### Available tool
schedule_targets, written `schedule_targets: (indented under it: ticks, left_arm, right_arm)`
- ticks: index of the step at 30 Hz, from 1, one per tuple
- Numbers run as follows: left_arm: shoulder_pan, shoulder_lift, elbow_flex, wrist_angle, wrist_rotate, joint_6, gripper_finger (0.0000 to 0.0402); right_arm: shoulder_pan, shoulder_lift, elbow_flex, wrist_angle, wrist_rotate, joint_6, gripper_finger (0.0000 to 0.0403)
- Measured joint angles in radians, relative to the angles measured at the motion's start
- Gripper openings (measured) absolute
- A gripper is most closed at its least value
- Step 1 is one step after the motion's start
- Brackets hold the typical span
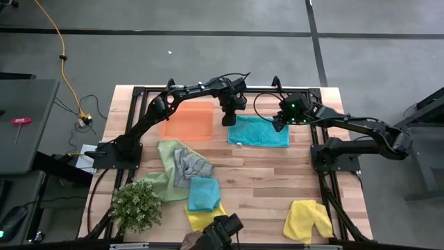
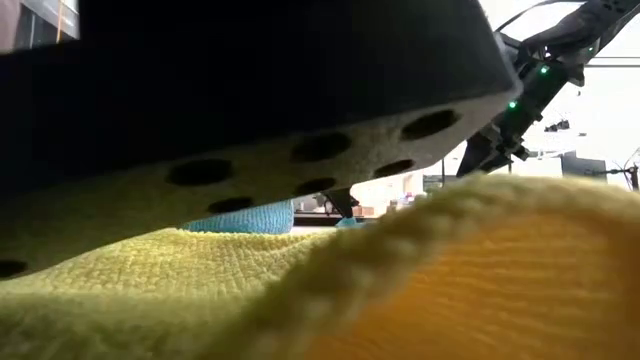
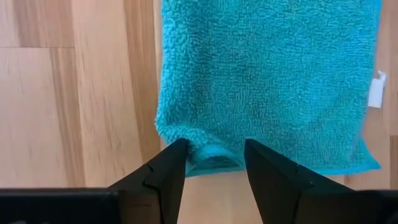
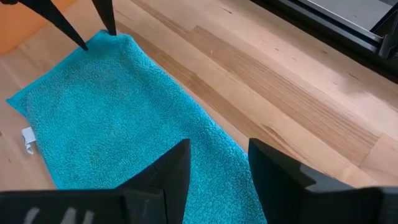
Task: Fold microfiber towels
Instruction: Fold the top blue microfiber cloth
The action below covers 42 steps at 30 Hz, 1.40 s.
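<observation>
Microfiber towels are mid-job on my table: one teal towel (image 1: pixel 259 131) lies folded to a rectangle near the far edge, just beside the orange tray (image 1: pixel 186 123). My left gripper (image 1: pixel 228 119) straddles its corner, fingers (image 3: pixel 163 176) parted with a pinch of cloth between them; my right gripper (image 1: pixel 279 125) hangs open over the opposite end. I judge one more fold due here. Left unfolded: a green, grey, teal and yellow heap (image 1: pixel 187 182) toward the near-left corner, and a crumpled yellow towel (image 1: pixel 308 220) near the near-right corner.
</observation>
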State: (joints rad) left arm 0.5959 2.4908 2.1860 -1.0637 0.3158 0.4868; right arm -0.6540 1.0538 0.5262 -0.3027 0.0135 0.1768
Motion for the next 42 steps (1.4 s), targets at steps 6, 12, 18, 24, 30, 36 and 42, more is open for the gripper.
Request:
schedule_targets:
  ticks: [6, 12, 18, 24, 30, 36, 42]
  left_arm:
    - [-0.001, 0.0, 0.0, 0.001, 0.008, -0.001, 0.0151]
    - [-0.005, 0.0, 0.0, -0.007, 0.007, 0.013, 0.0107]
    - [-0.009, -0.002, 0.015, -0.021, -0.051, 0.015, 0.0014]
    - [-0.008, -0.004, 0.043, -0.036, -0.119, 0.015, 0.0004]
    - [-0.011, -0.004, 0.074, -0.047, -0.118, -0.03, 0.0002]
    - [-0.021, -0.004, 0.074, -0.049, -0.118, -0.037, 0.0001]
    - [-0.023, -0.004, 0.074, -0.05, -0.118, -0.031, 0.0001]
  right_arm:
    - [0.0, 0.0, 0.0, 0.0, 0.0, 0.001, 0.0154]
    - [0.0, 0.0, 0.0, -0.006, -0.004, 0.001, 0.0154]
    - [0.0, 0.0, 0.0, -0.008, -0.004, 0.007, 0.0154]
    - [-0.001, 0.0, 0.0, -0.012, -0.004, 0.011, 0.0154]
    - [-0.052, 0.077, 0.001, -0.044, 0.001, 0.031, 0.0154]
    - [-0.141, 0.242, 0.001, -0.013, 0.009, 0.024, 0.0154]
    - [-0.194, 0.326, 0.001, -0.001, 0.01, 0.01, 0.0154]
